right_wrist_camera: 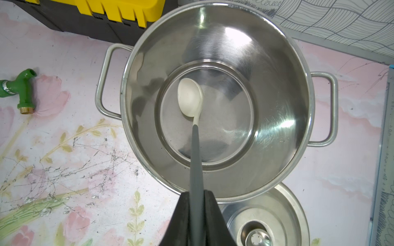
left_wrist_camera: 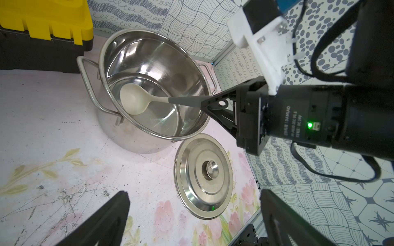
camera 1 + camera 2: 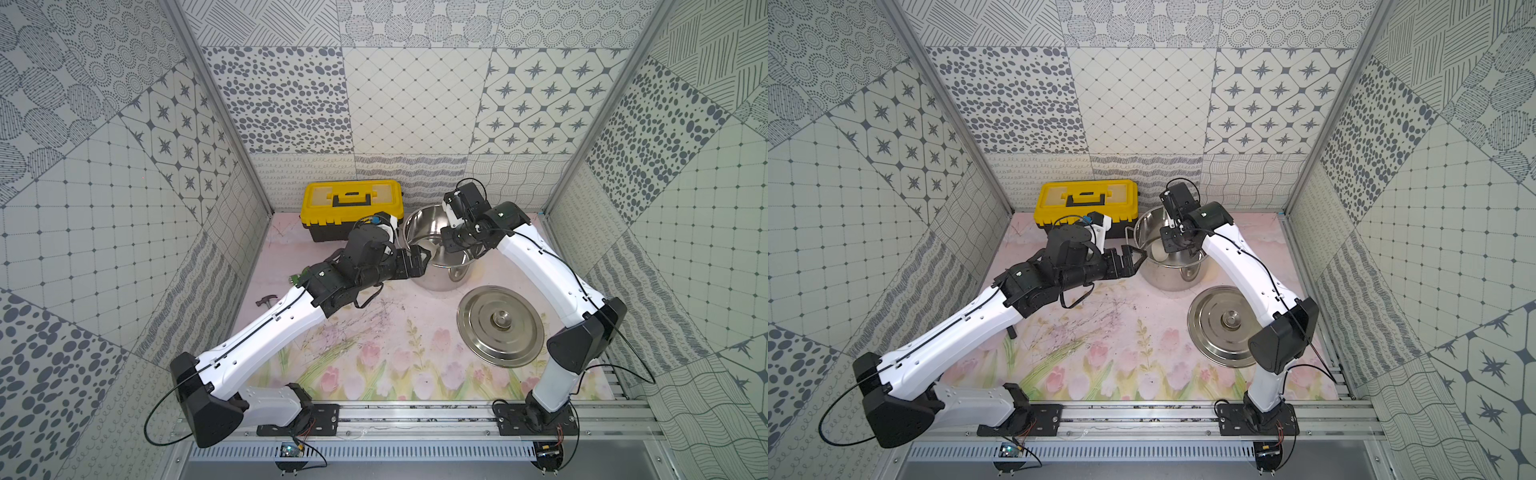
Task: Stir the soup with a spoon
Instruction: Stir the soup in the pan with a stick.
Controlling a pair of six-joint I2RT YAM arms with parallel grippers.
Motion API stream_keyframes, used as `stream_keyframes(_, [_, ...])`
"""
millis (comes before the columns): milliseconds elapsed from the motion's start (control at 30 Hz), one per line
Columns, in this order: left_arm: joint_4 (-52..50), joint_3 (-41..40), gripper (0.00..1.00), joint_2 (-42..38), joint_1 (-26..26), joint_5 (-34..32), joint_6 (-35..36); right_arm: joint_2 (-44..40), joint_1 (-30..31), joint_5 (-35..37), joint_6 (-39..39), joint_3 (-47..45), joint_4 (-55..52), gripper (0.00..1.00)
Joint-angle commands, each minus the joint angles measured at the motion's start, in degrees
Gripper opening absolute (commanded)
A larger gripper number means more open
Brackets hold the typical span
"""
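Pot, uncovered, near table's back edge, no soup visible; spoon, bowl low inside, handle pinched in closed right gripper; left gripper agape, empty; stirring sweeps judged outstanding.

Pot: in both top views the right arm covers part of the rim; spoon: in a top view only a patch of cream bowl shows inside the pot, the handle hidden under the right arm; in the right wrist view the handle end is concealed between the fingers of the right gripper, themselves cropped; same view: lid beside the pot, overlapped by the pot rim and cropped; green tap, cropped; left gripper fingers: cropped in the left wrist view; toolbox beside the pot: cropped in both wrist views; hammer: too small to detail, partly under the left arm.
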Motion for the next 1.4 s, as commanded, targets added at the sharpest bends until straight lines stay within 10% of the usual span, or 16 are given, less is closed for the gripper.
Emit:
stream_keyframes(0, [1.11,-0.44,0.99,-1.38,-0.12,-0.52,1.30,2.87,0.09,2.39,-0.98,5.13,0.86,0.00])
stream_keyframes(533, [1.18,-1.10,1.00,-3.03,-0.04,-2.12,2.40,10.53,-4.72,7.85,-8.44,17.71,-5.45,0.00])
stream_keyframes(1367, [2.24,0.77,0.99,-1.50,-0.08,-1.82,1.79,-7.03,-6.62,3.92,-10.15,-6.42,-3.75,0.00])
